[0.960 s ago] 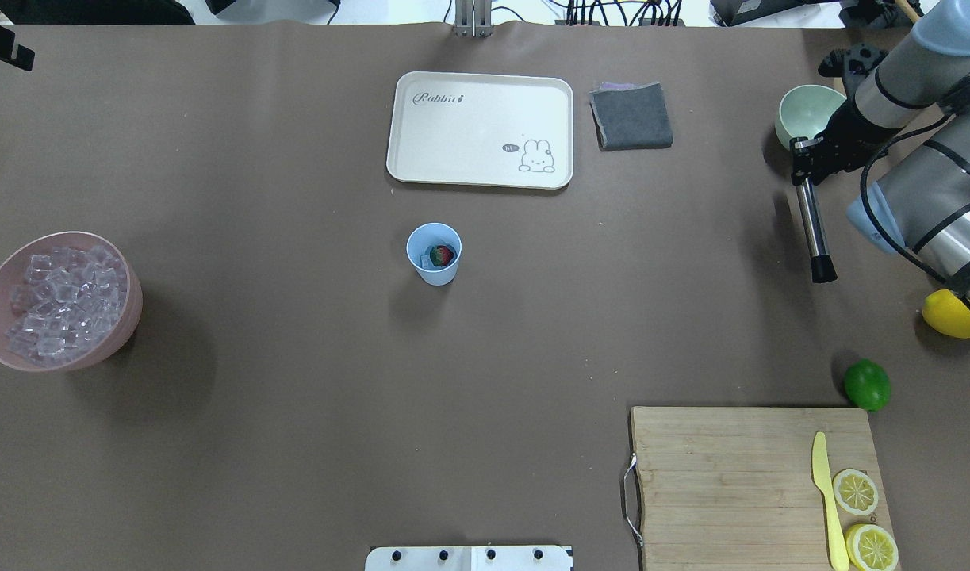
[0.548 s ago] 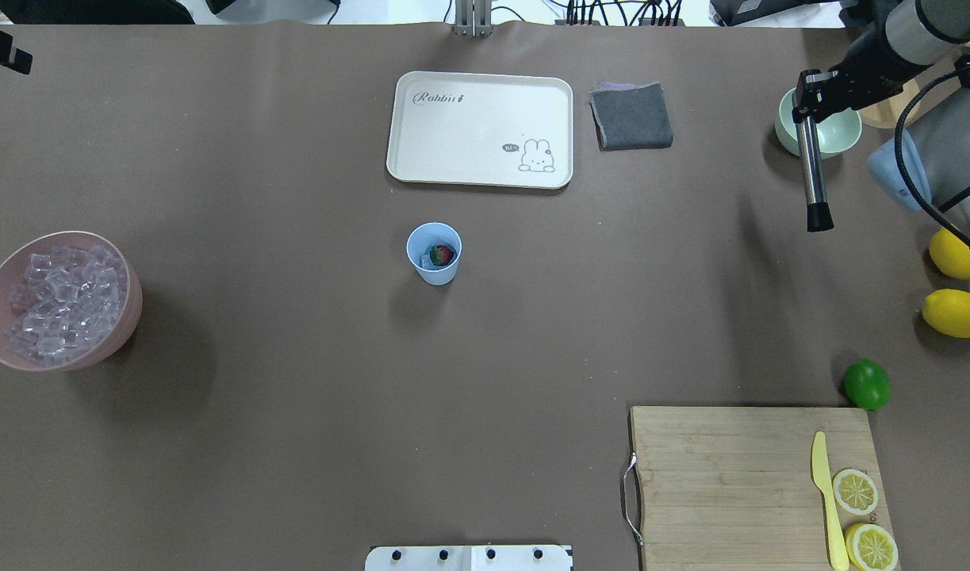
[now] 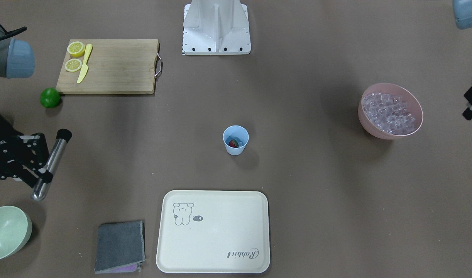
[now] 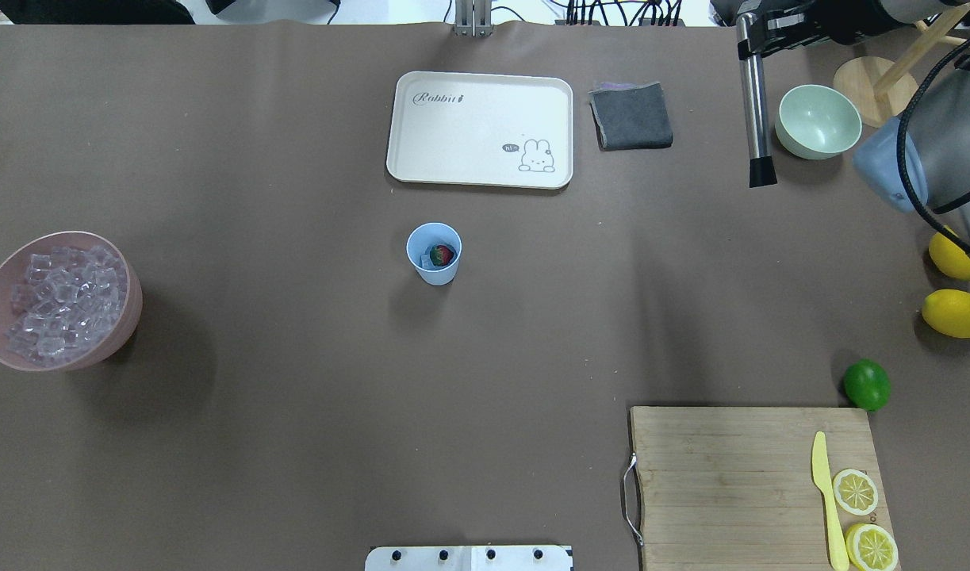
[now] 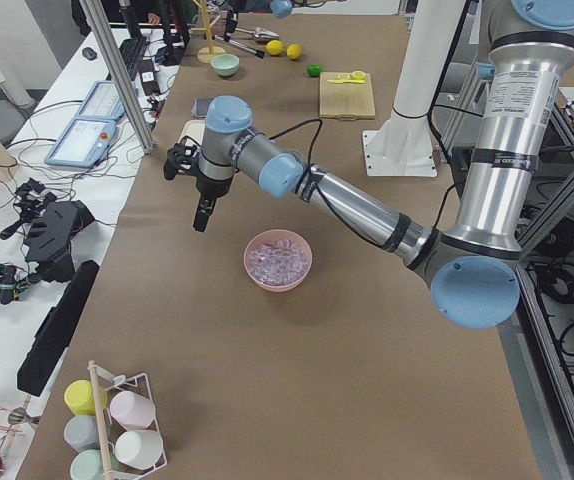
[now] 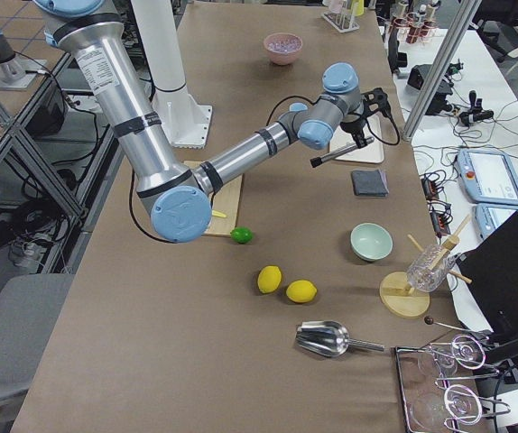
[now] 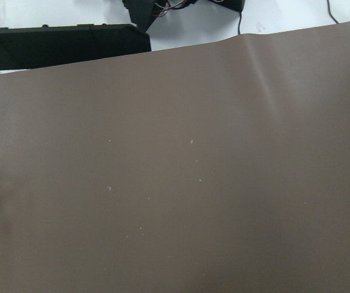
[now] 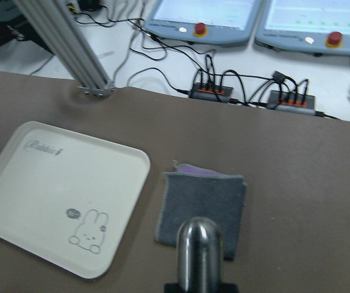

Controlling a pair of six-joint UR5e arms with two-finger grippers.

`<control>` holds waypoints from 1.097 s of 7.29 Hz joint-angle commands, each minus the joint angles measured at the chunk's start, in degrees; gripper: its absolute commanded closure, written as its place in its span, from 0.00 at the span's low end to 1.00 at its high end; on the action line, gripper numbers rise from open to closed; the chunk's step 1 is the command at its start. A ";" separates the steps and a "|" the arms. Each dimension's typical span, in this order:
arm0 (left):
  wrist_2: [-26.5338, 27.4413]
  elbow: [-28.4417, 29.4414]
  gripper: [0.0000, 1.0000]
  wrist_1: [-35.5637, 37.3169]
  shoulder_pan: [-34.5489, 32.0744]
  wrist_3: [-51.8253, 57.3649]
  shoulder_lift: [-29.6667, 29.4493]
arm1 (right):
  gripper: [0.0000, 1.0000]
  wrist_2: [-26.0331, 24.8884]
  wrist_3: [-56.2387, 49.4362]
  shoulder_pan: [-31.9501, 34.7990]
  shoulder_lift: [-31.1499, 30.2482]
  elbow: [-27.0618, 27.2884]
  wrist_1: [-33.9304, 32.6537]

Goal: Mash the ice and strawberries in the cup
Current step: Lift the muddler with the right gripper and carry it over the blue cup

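The light-blue cup (image 4: 434, 255) stands mid-table, just in front of the tray, with a red strawberry (image 4: 442, 254) and a bit of ice inside it. Most of the ice (image 4: 60, 300) fills a pink bowl (image 4: 128, 313) at the left edge. My right gripper (image 4: 758, 38) is raised at the far right, shut on a steel muddler (image 4: 754, 111) whose black tip points toward me; it is well away from the cup. Only part of my left gripper (image 3: 471, 104) shows, beyond the pink bowl, and I cannot tell whether it is open or shut.
A cream tray (image 4: 479, 129) and a grey cloth (image 4: 630, 116) lie at the back. A pale green bowl (image 4: 818, 121) sits beside the muddler. Lemons (image 4: 955, 313), a lime (image 4: 866, 385) and a cutting board (image 4: 730, 476) with a knife and lemon slices fill the right front.
My right arm has carried the muddler away from me and leftward, from in front of the green bowl to its left. The left gripper has left the overhead view's corner.
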 commanded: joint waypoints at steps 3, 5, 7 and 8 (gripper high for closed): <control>-0.31 5.24 0.04 -0.20 -13.41 -0.57 10.75 | 1.00 -17.19 0.08 -16.67 1.20 0.93 26.29; -0.49 9.47 0.04 0.14 -17.46 -0.22 11.03 | 1.00 -35.50 0.17 -29.96 6.36 0.58 30.46; -0.66 11.06 0.04 0.15 -18.71 -0.04 12.60 | 1.00 -42.66 0.09 -32.99 10.86 -0.82 30.82; -0.66 10.98 0.04 -0.11 -19.06 -0.13 13.48 | 1.00 -46.43 0.08 -33.44 12.36 -1.87 30.82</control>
